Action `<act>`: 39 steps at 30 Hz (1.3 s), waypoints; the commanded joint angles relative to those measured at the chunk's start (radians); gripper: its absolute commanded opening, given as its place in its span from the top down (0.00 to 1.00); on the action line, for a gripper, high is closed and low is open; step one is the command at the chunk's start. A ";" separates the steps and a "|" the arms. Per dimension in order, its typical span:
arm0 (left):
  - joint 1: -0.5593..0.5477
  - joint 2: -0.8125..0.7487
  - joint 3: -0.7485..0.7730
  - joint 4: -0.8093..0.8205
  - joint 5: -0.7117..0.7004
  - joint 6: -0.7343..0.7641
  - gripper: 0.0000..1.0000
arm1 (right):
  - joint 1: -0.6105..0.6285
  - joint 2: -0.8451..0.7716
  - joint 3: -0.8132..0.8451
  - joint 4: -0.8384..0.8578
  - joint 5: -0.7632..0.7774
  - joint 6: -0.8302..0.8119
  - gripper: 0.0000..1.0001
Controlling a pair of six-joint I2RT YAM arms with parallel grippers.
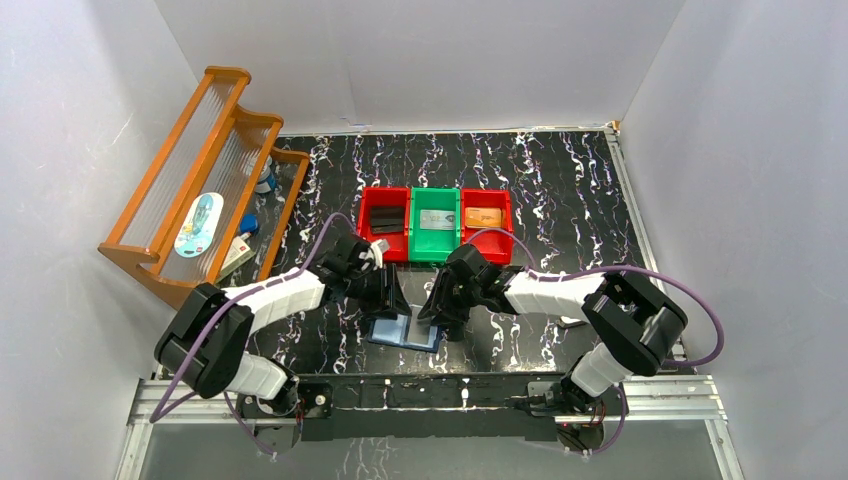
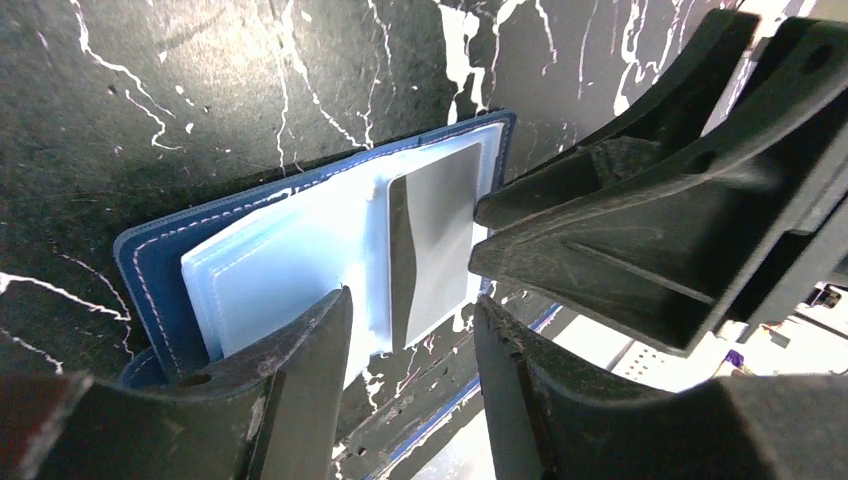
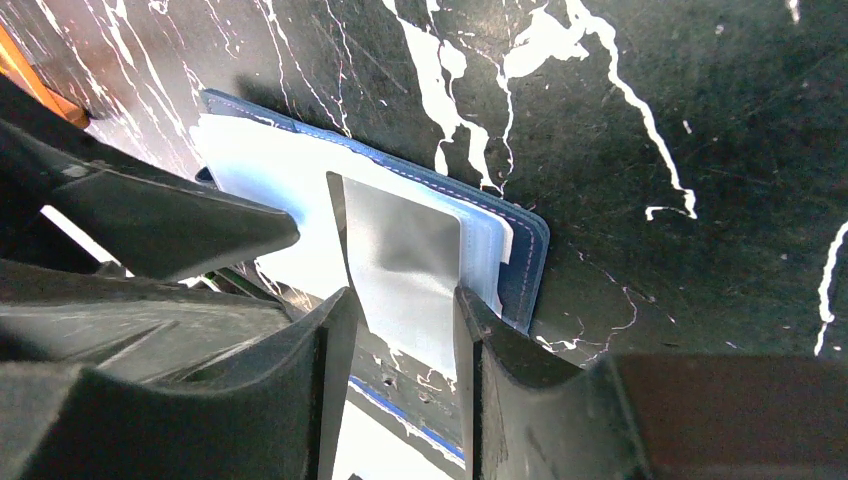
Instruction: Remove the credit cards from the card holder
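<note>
A green bin [image 1: 432, 246] sits between two red bins [image 1: 366, 226], near a wooden rack [image 1: 215, 110].

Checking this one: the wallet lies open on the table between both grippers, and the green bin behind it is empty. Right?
Not quite: the top view shows the green bin holding a silver-grey card. The wallet does lie open on the table between the left gripper and the right gripper.

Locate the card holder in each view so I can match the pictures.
Top external: card holder, low centre, small.
Left wrist: centre-left, lying open.
Right wrist: upper left of centre, lying open.
Shared landmark: the black white-veined table beneath it; in both wrist views, the grey card in its sleeves.
</note>
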 commanded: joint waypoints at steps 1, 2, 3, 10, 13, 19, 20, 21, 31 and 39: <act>-0.005 -0.066 0.049 -0.076 -0.022 0.017 0.53 | -0.005 0.016 -0.018 -0.001 0.007 -0.005 0.51; -0.004 -0.080 0.048 -0.074 -0.025 0.011 0.53 | -0.004 0.015 -0.019 -0.002 0.007 -0.005 0.51; -0.004 -0.090 0.044 -0.068 -0.027 0.006 0.54 | -0.004 0.014 -0.020 -0.003 0.008 -0.004 0.51; -0.005 -0.056 -0.010 0.065 0.085 -0.029 0.56 | -0.005 0.016 -0.020 -0.001 0.005 -0.003 0.51; -0.006 0.010 -0.026 0.086 0.106 -0.029 0.57 | -0.005 0.017 -0.020 -0.001 0.003 -0.003 0.51; -0.007 0.091 -0.049 0.095 0.106 -0.013 0.59 | -0.007 0.010 -0.025 0.005 0.003 -0.002 0.51; -0.007 0.099 -0.050 0.094 0.111 -0.008 0.60 | -0.008 0.013 -0.024 0.006 0.001 -0.002 0.51; -0.008 0.102 -0.052 0.093 0.111 -0.006 0.61 | -0.006 0.016 -0.023 0.008 -0.003 -0.002 0.51; -0.008 0.058 -0.062 0.100 0.112 -0.013 0.74 | -0.009 0.030 -0.018 0.020 -0.017 -0.002 0.51; -0.009 0.060 -0.075 0.157 0.137 -0.051 0.85 | -0.008 0.029 -0.021 0.024 -0.023 -0.003 0.51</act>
